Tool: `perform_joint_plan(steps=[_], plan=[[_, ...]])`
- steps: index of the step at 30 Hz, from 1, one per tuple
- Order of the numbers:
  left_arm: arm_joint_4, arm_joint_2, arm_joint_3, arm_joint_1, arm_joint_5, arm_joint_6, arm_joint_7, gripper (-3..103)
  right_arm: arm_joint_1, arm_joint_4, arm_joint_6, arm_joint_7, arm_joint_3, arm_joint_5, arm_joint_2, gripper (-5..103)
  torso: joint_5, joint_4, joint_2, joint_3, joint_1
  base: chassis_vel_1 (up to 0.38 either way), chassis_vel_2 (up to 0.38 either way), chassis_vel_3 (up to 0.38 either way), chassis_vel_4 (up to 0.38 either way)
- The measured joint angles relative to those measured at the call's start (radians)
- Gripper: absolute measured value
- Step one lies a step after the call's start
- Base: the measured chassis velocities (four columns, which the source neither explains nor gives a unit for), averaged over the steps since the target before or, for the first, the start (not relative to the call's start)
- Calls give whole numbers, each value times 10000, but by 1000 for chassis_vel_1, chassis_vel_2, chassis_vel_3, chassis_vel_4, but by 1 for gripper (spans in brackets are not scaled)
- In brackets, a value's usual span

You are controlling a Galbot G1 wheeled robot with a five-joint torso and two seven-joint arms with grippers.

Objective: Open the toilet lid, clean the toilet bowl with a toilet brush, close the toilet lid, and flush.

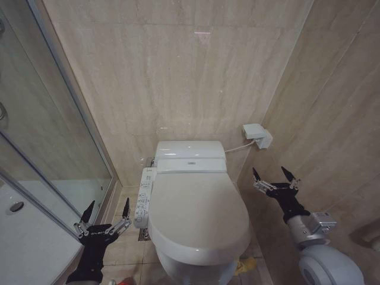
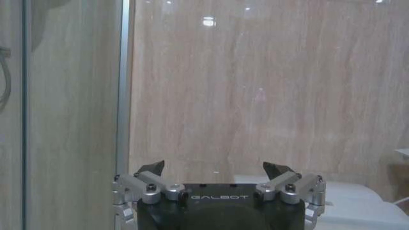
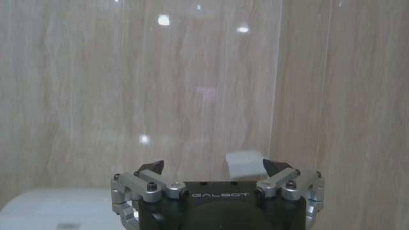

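Observation:
The toilet lid (image 1: 199,211) is down, a smooth white oval covering the toilet bowl (image 1: 196,270), whose white side control panel (image 1: 143,199) runs along its left. A bit of yellow strap (image 1: 244,265) shows at the lid's front right edge. My left gripper (image 1: 107,214) hangs open left of the panel, above the floor. My right gripper (image 1: 274,176) is open to the right of the lid, near the side wall. Both point toward the back wall, as the left gripper (image 2: 215,168) and right gripper (image 3: 214,166) show in their wrist views. The toilet brush is out of view.
A glass shower partition with a metal frame (image 1: 71,113) stands at the left. A white wall box (image 1: 256,135) with a cable sits right of the tank (image 1: 190,149). Beige tiled walls close in behind and to the right. A narrow floor strip (image 1: 122,237) lies left of the toilet.

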Motion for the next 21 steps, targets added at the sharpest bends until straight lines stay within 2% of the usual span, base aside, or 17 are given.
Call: perform_joint_plan(steps=[9, 21], plan=[[0, 0, 0, 0, 0, 0, 0, 100, 75, -13, -145, -104, 8, -207, -20, 100, 0, -3, 0, 0, 0, 0, 0, 0, 0], [0, 0, 0, 0, 0, 0, 0, 100, 73, 352, -505, 169, -36, -515, 48, 100, 0, 0, -1, 1, 3, 11, -8, -10, 10]])
